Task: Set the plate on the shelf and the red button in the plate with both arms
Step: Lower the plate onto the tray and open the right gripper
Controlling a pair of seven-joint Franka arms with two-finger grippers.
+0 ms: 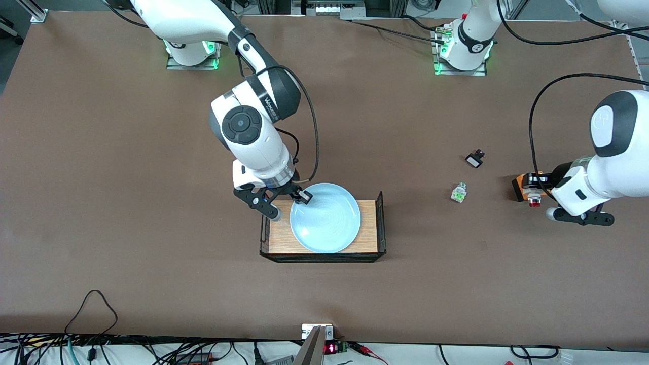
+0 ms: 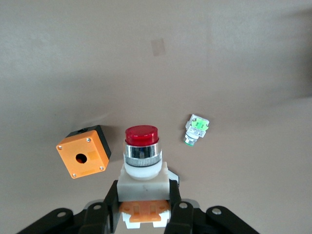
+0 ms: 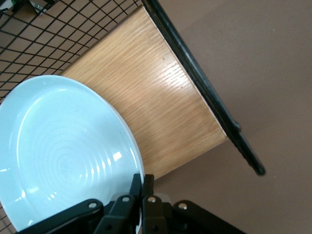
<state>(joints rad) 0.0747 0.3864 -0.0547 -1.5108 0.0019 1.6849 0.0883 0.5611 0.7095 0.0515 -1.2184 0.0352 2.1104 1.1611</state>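
Note:
The pale blue plate (image 1: 325,218) is over the wooden tray (image 1: 281,239). My right gripper (image 1: 303,196) is shut on the plate's rim at the edge toward the robots' bases. The right wrist view shows the plate (image 3: 63,151) and the fingers of my right gripper (image 3: 142,183) pinching its rim above the tray's wood floor (image 3: 156,107). My left gripper (image 1: 532,191) is shut on the red button (image 1: 534,203) over the table at the left arm's end. In the left wrist view my left gripper (image 2: 144,195) clamps the white body of the red button (image 2: 142,146), red cap pointing away.
An orange box with a hole (image 1: 518,186) lies by the left gripper and also shows in the left wrist view (image 2: 82,152). A white part with a green cap (image 1: 459,192) and a small black part (image 1: 475,159) lie between the tray and the left gripper. The tray has black wire walls (image 1: 380,223).

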